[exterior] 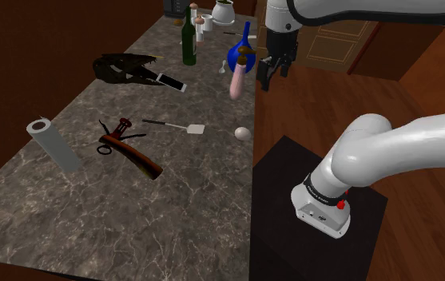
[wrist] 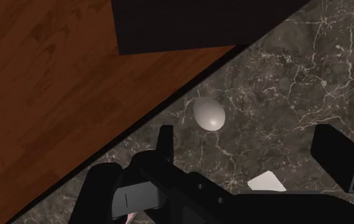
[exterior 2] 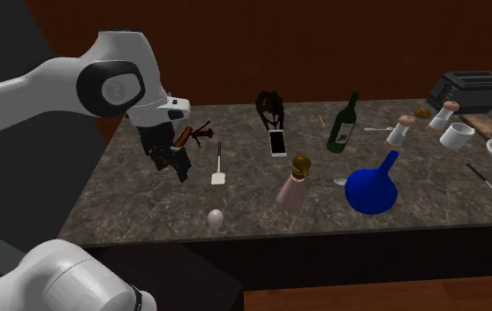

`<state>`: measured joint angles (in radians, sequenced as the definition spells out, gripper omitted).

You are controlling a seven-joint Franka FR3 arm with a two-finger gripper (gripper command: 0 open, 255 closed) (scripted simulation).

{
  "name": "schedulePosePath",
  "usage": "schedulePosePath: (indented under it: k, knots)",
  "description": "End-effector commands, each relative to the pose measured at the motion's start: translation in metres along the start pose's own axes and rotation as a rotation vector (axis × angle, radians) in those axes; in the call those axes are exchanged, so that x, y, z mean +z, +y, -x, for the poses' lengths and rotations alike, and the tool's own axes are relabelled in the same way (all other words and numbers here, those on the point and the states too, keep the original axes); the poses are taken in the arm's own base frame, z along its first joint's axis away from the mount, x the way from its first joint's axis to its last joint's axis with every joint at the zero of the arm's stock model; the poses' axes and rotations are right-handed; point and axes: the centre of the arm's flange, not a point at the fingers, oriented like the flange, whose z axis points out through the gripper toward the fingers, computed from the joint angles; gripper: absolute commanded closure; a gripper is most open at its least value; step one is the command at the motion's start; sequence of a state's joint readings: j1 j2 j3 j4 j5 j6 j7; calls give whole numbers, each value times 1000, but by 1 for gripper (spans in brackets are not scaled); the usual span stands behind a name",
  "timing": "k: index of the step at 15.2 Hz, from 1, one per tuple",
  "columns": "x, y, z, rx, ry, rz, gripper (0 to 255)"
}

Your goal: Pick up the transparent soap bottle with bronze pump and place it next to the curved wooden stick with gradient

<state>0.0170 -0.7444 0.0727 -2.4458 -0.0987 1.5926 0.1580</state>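
Grasp unstarted: wide-open, empty gripper (wrist: 245,137) above egg (wrist: 208,114); soap bottle (exterior: 239,78) untouched, curved stick (exterior: 138,157) well apart at shoulder-view eight o'clock.

All items rest on the table (exterior: 172,231). Reference item: soap bottle (exterior: 237,80), near the table edge; directions are those of the shoulder view
- Flask (exterior: 239,49): just behind the soap bottle
- Wine bottle (exterior: 188,40): behind it and to its left
- Phone (exterior: 172,81): to its left
- Egg (exterior: 243,133): in front of it, along the same edge
- Spatula (exterior: 182,125): front-left of it
- Curved stick (exterior: 137,156): farther front-left, well apart from it
- Cylinder (exterior: 55,145): farthest front-left
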Motion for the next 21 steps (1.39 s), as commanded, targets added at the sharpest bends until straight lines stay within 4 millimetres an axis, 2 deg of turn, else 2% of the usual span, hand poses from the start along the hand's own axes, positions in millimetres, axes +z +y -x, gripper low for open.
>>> schedulePosePath:
  k: [1, 21]
  knots:
    - [0, 0, 0, 0, 0, 0, 0]
    - [37, 146, -217, 15, -1, -1, 0]
